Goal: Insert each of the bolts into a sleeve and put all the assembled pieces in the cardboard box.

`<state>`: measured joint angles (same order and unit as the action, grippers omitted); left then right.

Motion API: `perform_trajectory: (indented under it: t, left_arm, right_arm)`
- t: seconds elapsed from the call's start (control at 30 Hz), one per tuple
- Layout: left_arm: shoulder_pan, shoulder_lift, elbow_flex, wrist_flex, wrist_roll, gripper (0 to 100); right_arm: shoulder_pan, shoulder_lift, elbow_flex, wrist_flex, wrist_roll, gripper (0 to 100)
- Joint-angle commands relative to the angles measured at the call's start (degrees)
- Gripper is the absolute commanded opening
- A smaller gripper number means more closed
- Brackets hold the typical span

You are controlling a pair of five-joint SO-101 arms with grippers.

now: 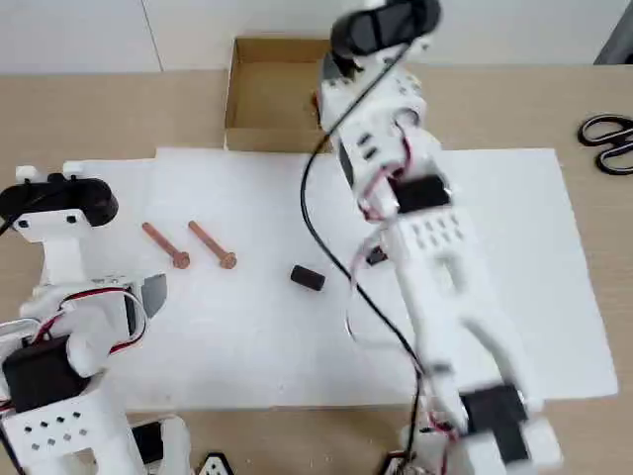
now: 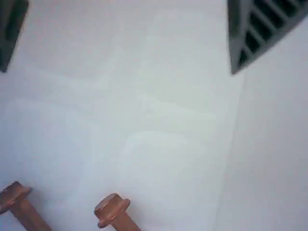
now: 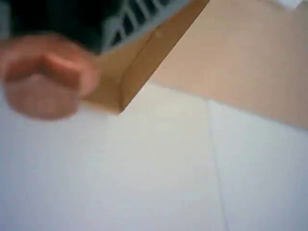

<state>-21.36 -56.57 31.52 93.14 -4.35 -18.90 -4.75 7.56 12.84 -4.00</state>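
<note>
Clamped on a copper-coloured bolt (image 3: pixel 43 82) whose rounded head looms blurred in the right wrist view, the right end effector (image 3: pixel 84 33) hangs at a corner of the cardboard box (image 3: pixel 139 62), with one ribbed grey finger (image 3: pixel 132 19) just beside the box's tan wall. Whether a sleeve sits on that bolt cannot be told. In the high view the right arm, built of white plastic links, stretches almost fully from the lower right of the frame to the upper centre. Its black wrist motor is over the box's right edge, and a black cable (image 1: pixel 315 213) loops beside it. The box (image 1: pixel 269 97) is shallow, open-topped and brown, at the upper centre-left, against the far edge of a matte white sheet (image 1: pixel 297 346) on the wood-toned table (image 1: pixel 99 109). The left end effector (image 2: pixel 119 71) is spread wide with nothing between its dark slatted fingers (image 2: pixel 260 33), above the sheet and near the flanged heads of two bolts (image 2: pixel 111 209). The left arm stands folded at the lower left of the high view, and those bolts (image 1: pixel 166 245) lie parallel and slanted just right of it. A short black cylindrical sleeve (image 1: pixel 308 278) lies on its side near the sheet's middle, apart from the bolts, between them and the right arm. Black-handled scissors (image 1: pixel 608 142) rest at the right edge.
</note>
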Motion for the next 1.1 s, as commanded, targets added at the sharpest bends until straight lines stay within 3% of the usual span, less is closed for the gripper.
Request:
perform_trajectory:
  t: [0.0,0.23,0.47,0.67,0.87,1.07]
  left_arm:
    - [-0.3,-0.9,-2.1,0.4,0.0,28]
    - [-0.3,-0.9,-2.1,1.1,-0.1,28]
    - [-0.3,-0.9,-2.1,1.1,0.0,28]
    - [-0.3,-0.9,-2.1,1.1,0.0,28]
    - [-0.3,-0.9,-2.1,1.1,0.0,28]
    - [-0.3,-0.9,-2.1,1.1,0.0,28]
  right_arm:
    - [0.8,11.4,-7.6,-14.3,0.6,0.4]
    - [0.7,32.5,-19.0,-26.9,0.6,0.4]
    - [0.7,46.7,-30.1,-27.6,0.6,0.8]
    - [0.0,54.3,-33.7,-27.6,0.6,1.0]
    - [-1.2,57.7,-33.7,-27.6,0.6,10.7]
    - [-1.5,57.7,-33.8,-27.6,0.7,11.8]
